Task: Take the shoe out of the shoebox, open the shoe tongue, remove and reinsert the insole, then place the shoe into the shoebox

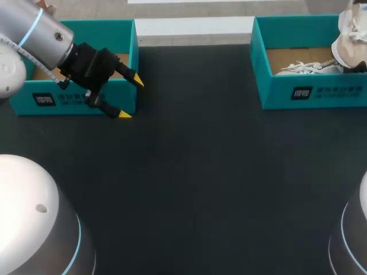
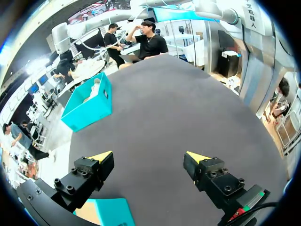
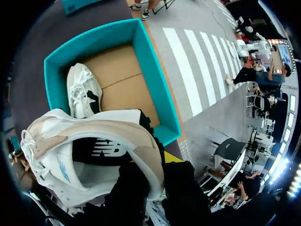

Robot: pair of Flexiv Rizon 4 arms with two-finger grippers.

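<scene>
Shoe up out of box, right gripper clamped on it; left gripper open, empty. Tongue, insole, return pending.

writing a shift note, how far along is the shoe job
Done: one sneaker is out of the right shoebox, held above it in the right jaws; a second sneaker lies inside. In hand: that hold; the left jaws stand open by the left shoebox. Left: opening the tongue, insole out and in, returning the sneaker.
</scene>
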